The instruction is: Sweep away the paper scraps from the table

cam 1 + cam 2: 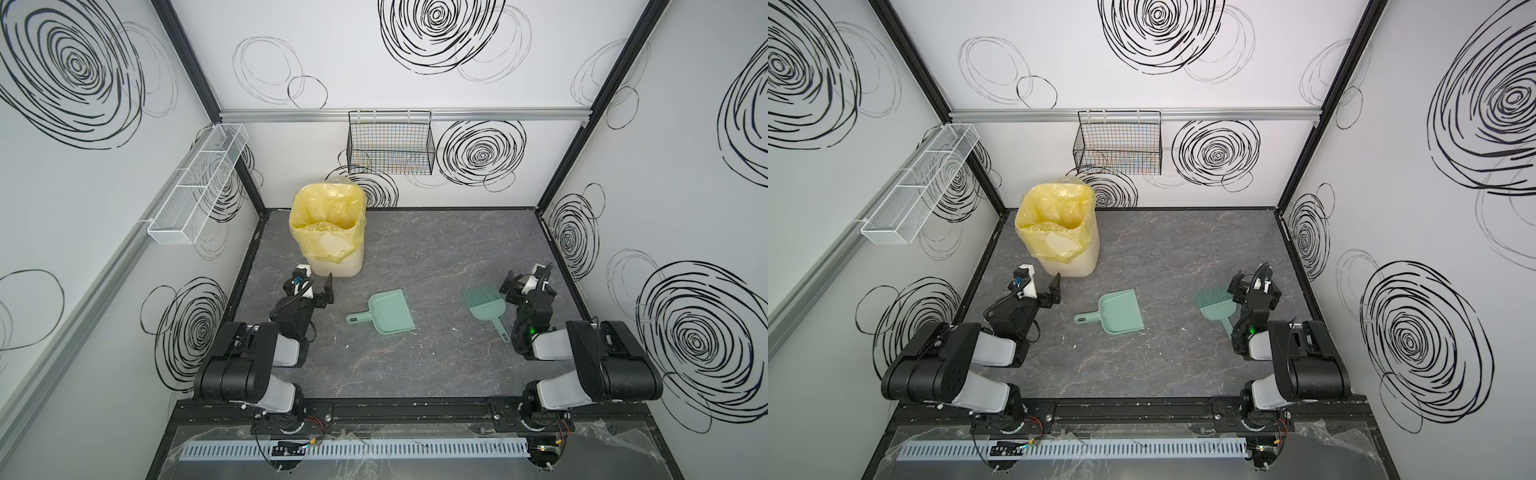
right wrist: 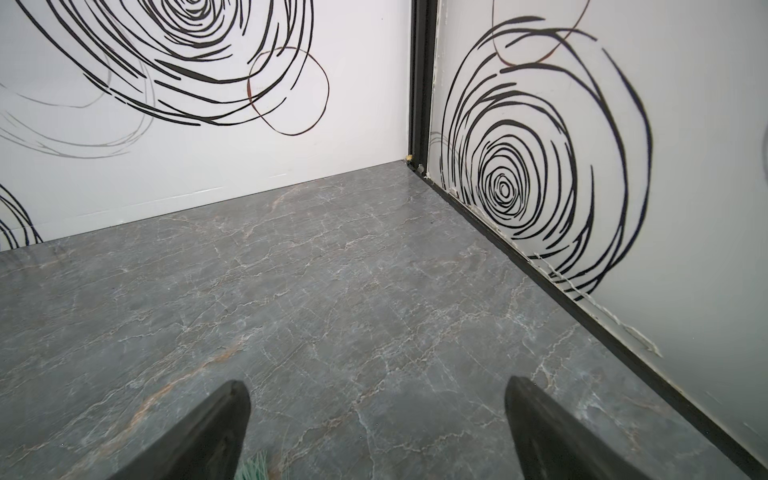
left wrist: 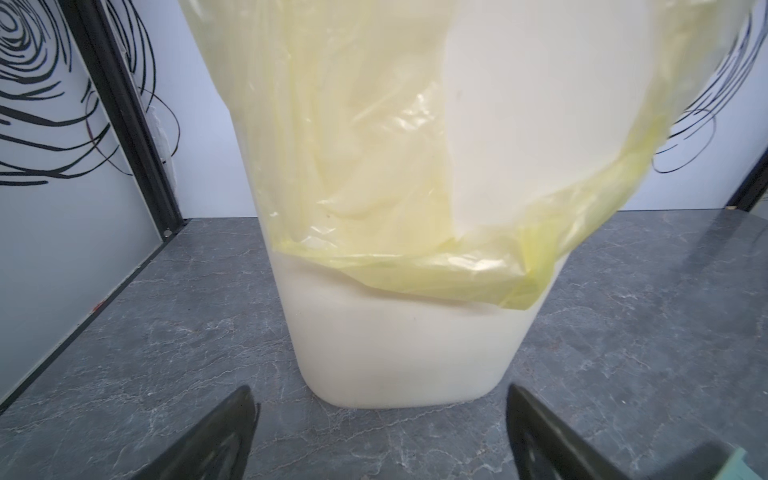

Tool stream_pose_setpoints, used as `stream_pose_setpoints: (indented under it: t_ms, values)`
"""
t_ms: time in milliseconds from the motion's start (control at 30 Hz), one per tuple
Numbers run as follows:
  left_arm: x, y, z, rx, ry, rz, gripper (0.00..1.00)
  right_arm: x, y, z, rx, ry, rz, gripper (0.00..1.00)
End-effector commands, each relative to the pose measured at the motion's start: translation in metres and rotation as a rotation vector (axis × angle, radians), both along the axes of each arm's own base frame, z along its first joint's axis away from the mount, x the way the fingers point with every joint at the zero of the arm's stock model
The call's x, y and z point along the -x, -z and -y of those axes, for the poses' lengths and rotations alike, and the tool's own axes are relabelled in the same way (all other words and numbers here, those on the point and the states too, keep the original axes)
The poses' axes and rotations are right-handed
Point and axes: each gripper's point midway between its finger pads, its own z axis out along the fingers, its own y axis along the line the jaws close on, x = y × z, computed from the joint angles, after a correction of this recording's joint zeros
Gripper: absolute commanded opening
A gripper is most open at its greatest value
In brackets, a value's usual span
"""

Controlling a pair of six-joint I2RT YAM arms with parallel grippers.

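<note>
Left fingers: spread, facing yellow-lined cream plastic bin.
Right fingers: spread, facing far right corner of dark grey marbled surface.
Top views: whole teal plastic dustpan, teal bristled brush.

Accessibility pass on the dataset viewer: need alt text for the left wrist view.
A cream waste bin lined with a yellow plastic bag stands upright on the dark grey marbled table, filling most of the view. The left pincer is open and empty, its two dark fingers pointing at the bin's base.
</note>
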Motion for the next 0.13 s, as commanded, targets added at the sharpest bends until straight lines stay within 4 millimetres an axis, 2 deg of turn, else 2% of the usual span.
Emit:
stream_pose_setpoints:
  t_ms: [0, 100]
  values:
    - [-0.0058, -0.0201, -0.0008, -0.025, -0.028, 0.068, 0.96, -0.0038, -0.0112, 0.0005, 0.02, 0.005, 0.032, 1.0]
    - [-0.0055, -0.02, -0.0009, -0.024, -0.028, 0.069, 0.96, -0.0039, -0.0115, 0.0003, 0.02, 0.004, 0.033, 1.0]
